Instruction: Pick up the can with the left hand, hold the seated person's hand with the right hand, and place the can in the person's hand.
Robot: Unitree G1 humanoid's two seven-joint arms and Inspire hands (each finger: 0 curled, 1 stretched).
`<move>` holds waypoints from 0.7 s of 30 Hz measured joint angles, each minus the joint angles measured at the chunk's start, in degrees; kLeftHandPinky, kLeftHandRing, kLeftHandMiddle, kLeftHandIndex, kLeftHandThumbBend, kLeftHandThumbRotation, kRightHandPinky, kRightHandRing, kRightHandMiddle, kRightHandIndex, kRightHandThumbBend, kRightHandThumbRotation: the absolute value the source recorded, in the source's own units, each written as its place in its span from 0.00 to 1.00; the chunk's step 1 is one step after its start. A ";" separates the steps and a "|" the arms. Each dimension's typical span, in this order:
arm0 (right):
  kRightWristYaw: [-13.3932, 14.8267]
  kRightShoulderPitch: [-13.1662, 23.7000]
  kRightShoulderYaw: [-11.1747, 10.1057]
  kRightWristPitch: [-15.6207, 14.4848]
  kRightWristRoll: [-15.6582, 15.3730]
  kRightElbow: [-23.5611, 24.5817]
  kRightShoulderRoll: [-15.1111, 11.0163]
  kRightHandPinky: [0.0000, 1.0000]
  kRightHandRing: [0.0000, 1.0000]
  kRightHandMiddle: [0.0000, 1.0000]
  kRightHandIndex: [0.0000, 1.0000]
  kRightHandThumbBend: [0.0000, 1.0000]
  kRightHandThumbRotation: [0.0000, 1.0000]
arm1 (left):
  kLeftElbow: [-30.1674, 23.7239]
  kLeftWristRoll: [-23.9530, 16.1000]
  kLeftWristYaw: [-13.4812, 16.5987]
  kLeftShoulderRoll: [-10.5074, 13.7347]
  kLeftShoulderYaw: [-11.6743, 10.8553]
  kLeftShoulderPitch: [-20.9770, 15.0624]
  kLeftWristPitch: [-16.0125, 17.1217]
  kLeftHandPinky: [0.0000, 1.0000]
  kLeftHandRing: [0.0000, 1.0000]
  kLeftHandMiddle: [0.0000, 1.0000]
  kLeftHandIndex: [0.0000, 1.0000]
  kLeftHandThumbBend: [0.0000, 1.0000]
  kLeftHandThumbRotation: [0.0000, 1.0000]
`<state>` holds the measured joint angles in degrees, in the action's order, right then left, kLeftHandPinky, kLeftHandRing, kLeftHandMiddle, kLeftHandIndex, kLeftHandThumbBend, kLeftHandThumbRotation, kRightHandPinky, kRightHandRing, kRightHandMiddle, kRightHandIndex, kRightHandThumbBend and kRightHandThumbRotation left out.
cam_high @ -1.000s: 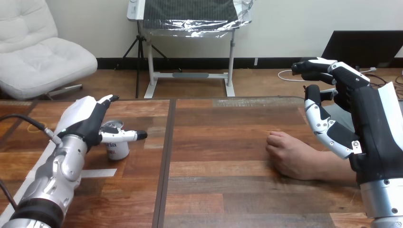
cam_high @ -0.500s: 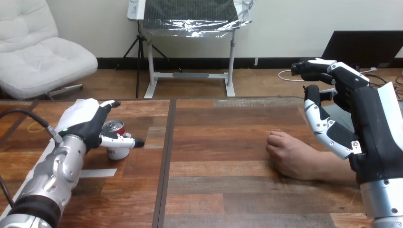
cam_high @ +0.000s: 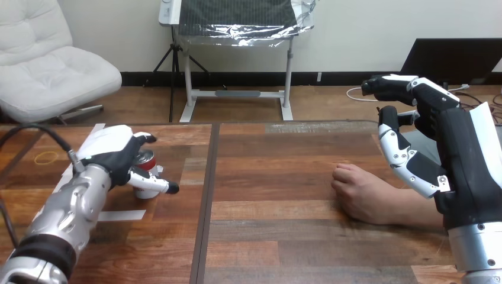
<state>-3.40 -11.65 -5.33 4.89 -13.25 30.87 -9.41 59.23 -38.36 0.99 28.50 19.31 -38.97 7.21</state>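
Here, on the table [cam_high: 284, 231], your right hand [cam_high: 456, 160] hovered slack-fingered near the person's hand [cam_high: 362, 195], apart. Your left hand [cam_high: 109, 151] curled its fingers round the can [cam_high: 143, 160]. Probably the grasp step; next needed a steady lift.

Bare table [cam_high: 266, 177] between can [cam_high: 145, 161], person's hand [cam_high: 361, 195]

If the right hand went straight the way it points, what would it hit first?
Probably nothing: the right hand hangs raised, pointing left across the table, so it looks set to pass above the person's hand, though depth is unclear.
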 measured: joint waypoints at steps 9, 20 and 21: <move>-0.37 0.00 0.00 -0.01 0.32 0.00 0.00 0.55 0.76 0.76 0.64 0.13 0.00 | 0.01 -0.74 -1.92 0.00 0.93 -1.15 -0.58 0.77 0.86 0.89 0.86 0.89 0.36; -0.50 0.00 -0.01 -0.01 0.36 0.03 -0.06 0.55 0.76 0.75 0.64 0.13 0.00 | 0.38 -0.44 -3.04 -0.01 1.24 -2.09 -1.41 0.72 0.82 0.87 0.84 0.85 0.32; -0.50 0.00 -0.02 -0.01 0.34 0.04 -0.06 0.55 0.76 0.75 0.64 0.13 0.00 | 0.41 -0.40 -3.06 -0.01 1.24 -2.12 -1.58 0.72 0.82 0.87 0.84 0.85 0.32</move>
<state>-3.90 -11.65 -5.35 4.88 -12.91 30.91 -9.47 59.64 -38.76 -2.06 28.49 20.55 -41.09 5.63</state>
